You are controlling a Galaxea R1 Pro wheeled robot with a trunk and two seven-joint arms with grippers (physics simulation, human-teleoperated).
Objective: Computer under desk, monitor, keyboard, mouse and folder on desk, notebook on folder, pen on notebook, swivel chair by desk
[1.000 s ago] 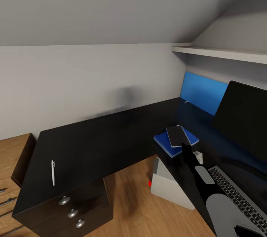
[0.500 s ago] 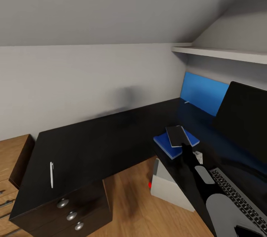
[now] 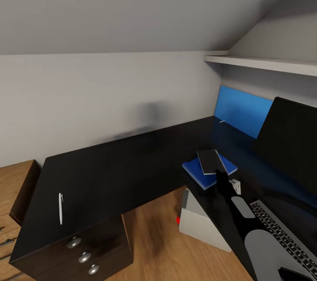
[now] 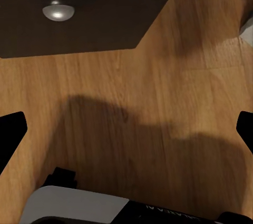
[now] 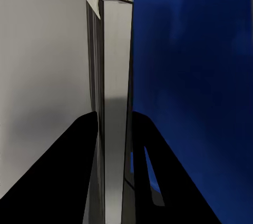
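Head view: black L-shaped counter [image 3: 119,166] along a grey wall. Blue folder [image 3: 207,171] lies flat on the counter near the inner corner, dark notebook [image 3: 210,160] on top of it, tilted slightly askew. White pen [image 3: 60,208] lies on the far left end of the counter, well apart from the folder, above the drawers [image 3: 83,255] with round metal knobs. Monitor [image 3: 293,140] stands on the counter at right, dark screen. Keyboard [image 3: 286,232] sits in front of it, partly hidden by the right arm. Light grey computer [image 3: 200,223] rests on the wood floor [image 3: 158,245] under the counter, red light on its side. Blue panel [image 3: 242,109] leans against the back wall under a white shelf [image 3: 264,64].

Right tool [image 3: 221,178] reaches to the near edge of the notebook. Right wrist view: dark fingers [image 5: 63,182] pinch the notebook [image 5: 113,103] edge-on, grey pages visible, blue folder [image 5: 195,87] right beside it.

Left wrist view: left tool [image 4: 126,129] hangs over bare wood floor [image 4: 158,108], fingers [image 4: 10,134] spread wide at the frame edges, nothing between them. A drawer front with a knob [image 4: 58,11] sits nearby.
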